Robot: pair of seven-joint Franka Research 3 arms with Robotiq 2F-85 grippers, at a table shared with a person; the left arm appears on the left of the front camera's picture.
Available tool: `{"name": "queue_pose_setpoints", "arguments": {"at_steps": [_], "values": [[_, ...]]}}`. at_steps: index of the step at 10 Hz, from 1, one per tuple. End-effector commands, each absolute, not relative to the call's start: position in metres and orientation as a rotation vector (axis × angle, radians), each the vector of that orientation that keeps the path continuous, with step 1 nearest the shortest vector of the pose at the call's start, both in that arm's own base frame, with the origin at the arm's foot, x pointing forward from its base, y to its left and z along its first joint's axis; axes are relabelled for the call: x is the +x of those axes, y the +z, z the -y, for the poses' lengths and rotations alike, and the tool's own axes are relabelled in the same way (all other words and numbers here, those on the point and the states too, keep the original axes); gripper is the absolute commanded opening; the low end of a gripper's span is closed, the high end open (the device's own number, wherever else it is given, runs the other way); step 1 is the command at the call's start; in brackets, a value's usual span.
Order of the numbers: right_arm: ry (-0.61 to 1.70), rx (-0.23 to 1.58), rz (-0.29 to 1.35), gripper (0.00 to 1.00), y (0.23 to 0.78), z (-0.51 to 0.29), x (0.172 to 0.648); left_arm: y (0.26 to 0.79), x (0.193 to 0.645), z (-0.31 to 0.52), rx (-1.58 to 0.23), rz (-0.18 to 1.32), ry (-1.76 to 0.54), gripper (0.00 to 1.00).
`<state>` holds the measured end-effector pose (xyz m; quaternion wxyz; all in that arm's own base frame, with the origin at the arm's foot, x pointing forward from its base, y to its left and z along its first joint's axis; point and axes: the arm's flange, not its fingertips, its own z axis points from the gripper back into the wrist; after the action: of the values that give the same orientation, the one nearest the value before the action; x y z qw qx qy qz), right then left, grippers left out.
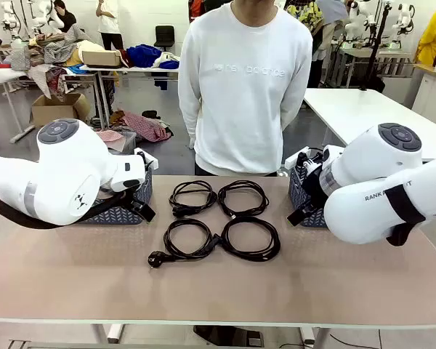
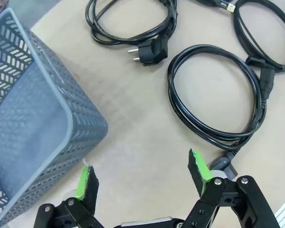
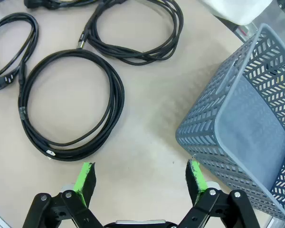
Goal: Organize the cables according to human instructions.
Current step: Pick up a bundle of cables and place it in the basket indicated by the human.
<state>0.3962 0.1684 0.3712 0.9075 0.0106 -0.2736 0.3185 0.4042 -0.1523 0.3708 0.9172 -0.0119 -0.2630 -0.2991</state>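
Cables (image 1: 219,241) rest on the table (image 1: 73,283), between the left basket (image 1: 123,211) and the right basket (image 1: 301,200), as four coils laid two by two. Above bare table, the left pincer (image 2: 142,171) gapes wide, empty; the right pincer (image 3: 140,168) likewise.

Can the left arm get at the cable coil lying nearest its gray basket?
Likely yes. The left gripper hangs open over bare table, the cable coil lies flat just ahead of it with nothing on top, and the basket stands off to one side.

Grey floor (image 1: 171,154), clothes-heaped table (image 1: 131,70), cardboard box (image 1: 54,109), white side table (image 1: 363,109)
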Motion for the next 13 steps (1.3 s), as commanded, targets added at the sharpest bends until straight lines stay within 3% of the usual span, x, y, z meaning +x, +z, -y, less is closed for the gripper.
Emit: {"name": "queue_pose_setpoints", "arguments": {"at_steps": [1, 13], "values": [[0.657, 0.022, 0.565, 1.00, 0.3712, -0.1684, 0.3962, 0.3709, 0.4042, 0.1522, -0.024, 0.542, -0.615, 1.00], [0.673, 0.066, 0.567, 1.00, 0.3760, -0.1662, 0.3996, 0.3764, 0.4040, 0.1481, -0.049, 0.545, -0.616, 1.00]]}}
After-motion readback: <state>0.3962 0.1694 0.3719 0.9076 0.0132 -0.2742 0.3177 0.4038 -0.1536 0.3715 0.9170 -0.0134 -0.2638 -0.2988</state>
